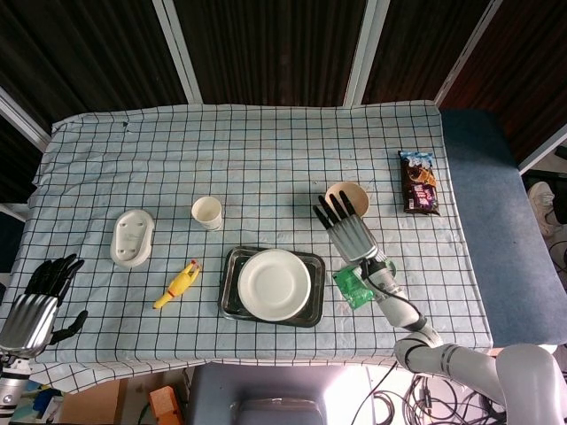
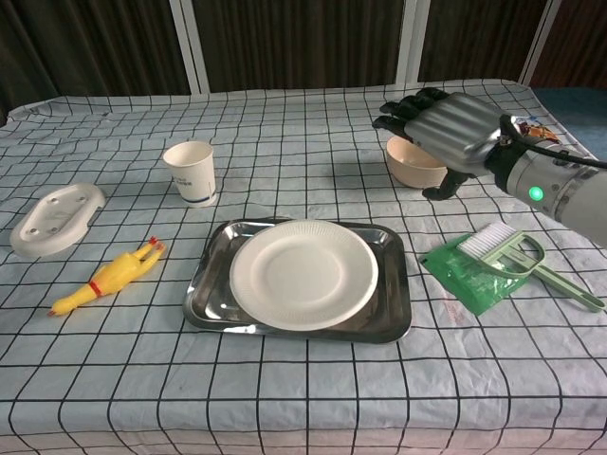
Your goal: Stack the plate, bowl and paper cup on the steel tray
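A white paper plate lies flat in the steel tray near the table's front edge. The beige bowl stands behind the tray to the right, partly hidden by my right hand, which hovers just above it with fingers spread and nothing in them. A white paper cup stands upright behind the tray to the left. My left hand hangs open off the table's front left corner, seen only in the head view.
A green brush and a green plastic packet lie right of the tray. A yellow rubber chicken and a white soap dish sit at the left. A dark snack bag lies at the far right.
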Tool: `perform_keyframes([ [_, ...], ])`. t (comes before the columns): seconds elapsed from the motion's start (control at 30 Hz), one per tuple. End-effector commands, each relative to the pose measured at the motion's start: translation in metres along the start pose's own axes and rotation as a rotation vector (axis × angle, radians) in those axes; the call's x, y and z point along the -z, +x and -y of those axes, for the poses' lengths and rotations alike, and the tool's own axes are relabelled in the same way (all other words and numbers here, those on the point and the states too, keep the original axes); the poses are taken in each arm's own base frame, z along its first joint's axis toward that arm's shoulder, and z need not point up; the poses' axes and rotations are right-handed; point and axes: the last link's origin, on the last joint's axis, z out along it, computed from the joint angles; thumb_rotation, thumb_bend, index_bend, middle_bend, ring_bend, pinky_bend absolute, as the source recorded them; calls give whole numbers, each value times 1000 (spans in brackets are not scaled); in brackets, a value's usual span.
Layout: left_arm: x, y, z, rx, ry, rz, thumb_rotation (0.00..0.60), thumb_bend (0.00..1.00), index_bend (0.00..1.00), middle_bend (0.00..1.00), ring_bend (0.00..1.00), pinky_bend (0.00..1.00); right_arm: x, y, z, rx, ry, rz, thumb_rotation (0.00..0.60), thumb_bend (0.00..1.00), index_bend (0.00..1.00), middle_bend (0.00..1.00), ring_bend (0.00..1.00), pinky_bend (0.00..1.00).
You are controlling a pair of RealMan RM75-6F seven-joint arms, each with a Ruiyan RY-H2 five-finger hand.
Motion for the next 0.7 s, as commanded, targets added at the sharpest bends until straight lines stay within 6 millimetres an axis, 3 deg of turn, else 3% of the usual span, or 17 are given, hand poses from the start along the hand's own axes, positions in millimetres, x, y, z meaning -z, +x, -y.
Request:
perform_keyframes([
  [0.03, 0, 0, 0, -2, 0, -4, 600, 322, 0, 15, 6, 32, -17, -7, -19, 2, -90, 46, 600, 154, 99, 0, 0, 0],
  [0.27, -1, 0, 1, -4, 11, 3, 600, 322, 0, 16, 6, 31, -27, -23, -36, 3, -162, 106, 600, 153, 171, 0, 0, 0],
  [0.4, -1, 0, 1, -4, 12, 1, 600, 321, 0, 16, 6, 31, -26, -30, -41, -8, -170, 113, 600, 154, 276, 0, 0, 0],
  [0.57, -2, 0, 0, -6, 10, -9, 600, 341, 0, 16, 6, 32, -28, -35, -35, -66, -154, 119, 600, 212, 440, 0, 0, 0],
  [0.7, -1, 1, 1, -4, 14, -23, 600, 357, 0, 16, 6, 31, -31, -39, -28, -86, -152, 125, 600, 285, 499, 0, 0, 0],
])
